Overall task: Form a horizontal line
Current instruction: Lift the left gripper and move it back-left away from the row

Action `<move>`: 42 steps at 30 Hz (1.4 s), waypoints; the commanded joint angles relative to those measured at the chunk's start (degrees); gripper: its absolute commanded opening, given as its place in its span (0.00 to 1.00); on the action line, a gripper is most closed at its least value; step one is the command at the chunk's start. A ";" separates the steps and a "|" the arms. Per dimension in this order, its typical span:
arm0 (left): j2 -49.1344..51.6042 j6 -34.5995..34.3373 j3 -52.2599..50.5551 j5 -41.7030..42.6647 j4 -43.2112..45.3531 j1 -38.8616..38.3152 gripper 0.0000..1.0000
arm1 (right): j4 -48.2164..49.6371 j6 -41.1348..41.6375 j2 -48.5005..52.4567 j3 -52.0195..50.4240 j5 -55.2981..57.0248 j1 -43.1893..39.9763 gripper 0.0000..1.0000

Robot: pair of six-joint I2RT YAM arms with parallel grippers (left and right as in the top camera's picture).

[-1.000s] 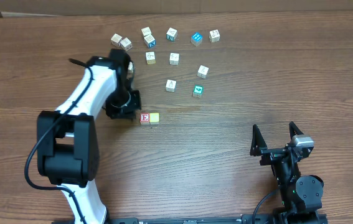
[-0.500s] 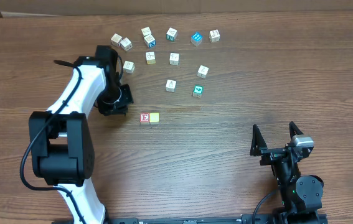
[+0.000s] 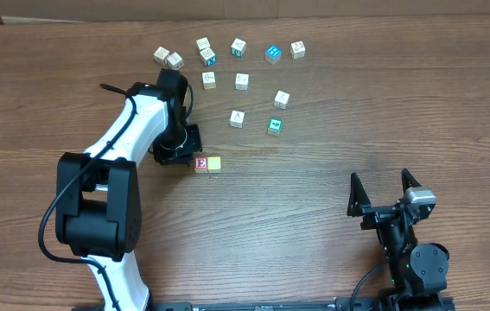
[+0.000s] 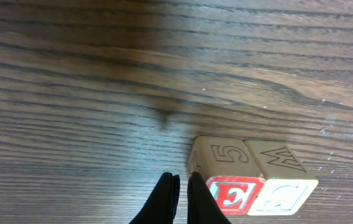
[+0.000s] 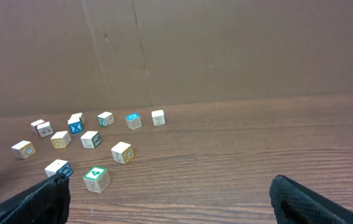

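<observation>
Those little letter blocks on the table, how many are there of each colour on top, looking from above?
Red-topped block: 1
Blue-topped block: 1
Green-topped block: 1
Pale-topped blocks (white, cream or yellowish): 11
Total: 14 in view; the white arm could hide more.

Your overhead view is bright and evenly lit, sharp across the bench (image 3: 314,216), with only short soft shadows beside the left arm (image 3: 132,130). In the left wrist view a broad dim shadow darkens the upper left of the wood, and the grain along the top edge goes soft. The right wrist view is flatter and dimmer. There the fingers (image 5: 27,202) of the right end effector (image 5: 170,183) are dark and out of focus in the lower corners.
</observation>
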 commanded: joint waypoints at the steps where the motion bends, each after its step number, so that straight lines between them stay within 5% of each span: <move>1: -0.66 -1.40 -0.44 -1.01 0.28 -0.46 0.04 | 0.17 -0.24 -0.57 -0.61 0.59 0.26 1.00; 17: -0.66 -1.40 -0.44 -1.25 0.15 -0.46 0.04 | 0.17 -0.22 -0.57 -0.61 0.57 0.26 1.00; 24: -0.66 -4.11 -0.44 -10.82 2.36 0.98 0.05 | 0.17 -0.24 -0.57 -0.61 0.57 0.26 1.00; 32: -0.68 -4.37 -0.44 -11.82 8.96 6.93 0.10 | 0.17 -0.24 -0.57 -0.61 0.59 0.26 1.00; 37: -0.68 -4.39 -0.44 -13.84 12.85 11.65 0.28 | 0.17 -0.24 -0.57 -0.61 0.59 0.26 1.00; 40: -0.68 -4.39 -0.44 -14.47 13.90 14.58 0.63 | 0.17 -0.22 -0.57 -0.61 0.59 0.26 1.00; 42: -0.66 -4.39 -0.44 -14.43 13.99 15.76 0.98 | 0.17 -0.24 -0.57 -0.61 0.57 0.26 1.00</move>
